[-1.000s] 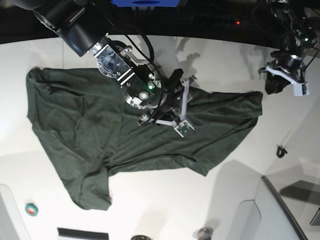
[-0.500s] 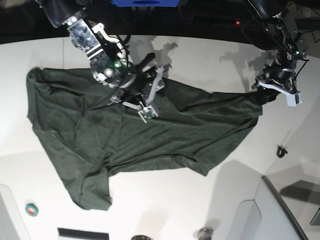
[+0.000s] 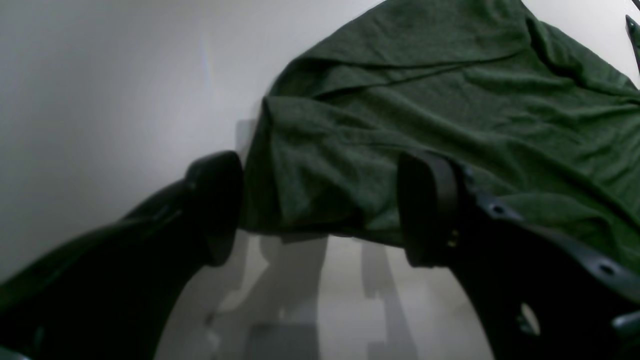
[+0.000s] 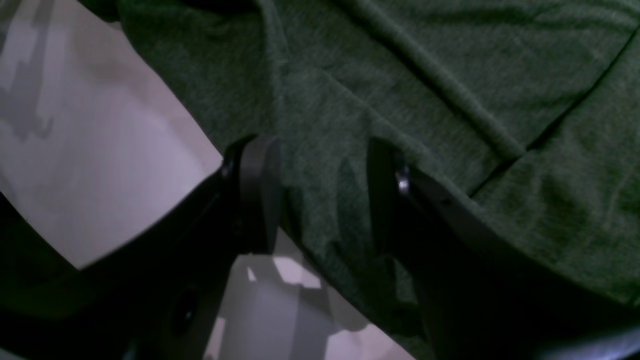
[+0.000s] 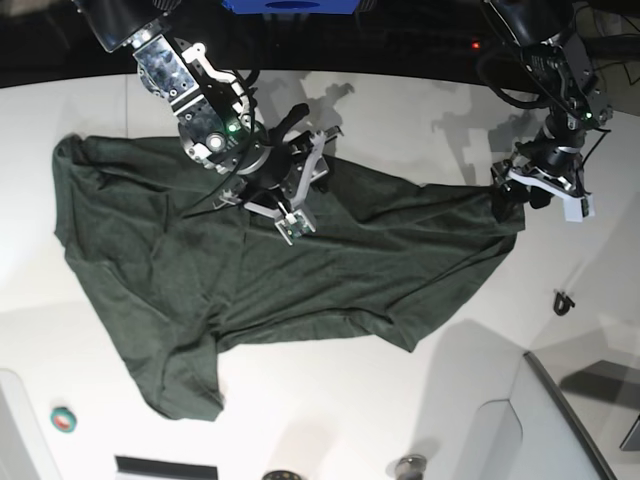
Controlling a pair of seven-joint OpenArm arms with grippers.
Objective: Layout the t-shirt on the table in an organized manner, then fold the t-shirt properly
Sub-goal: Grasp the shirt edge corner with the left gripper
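T-shirt point(image 5: 270, 270), dark green, lies spread and wrinkled across the white tabletop point(image 5: 420, 120), one sleeve trailing toward the near edge in my base view. I find the left tool point(image 3: 320, 210) open at the shirt's far-right corner, one finger over the cloth, the other over bare tabletop. I find the right tool point(image 4: 320, 195) also open, low over the shirt's upper edge with fabric between its fingers, nothing clamped.
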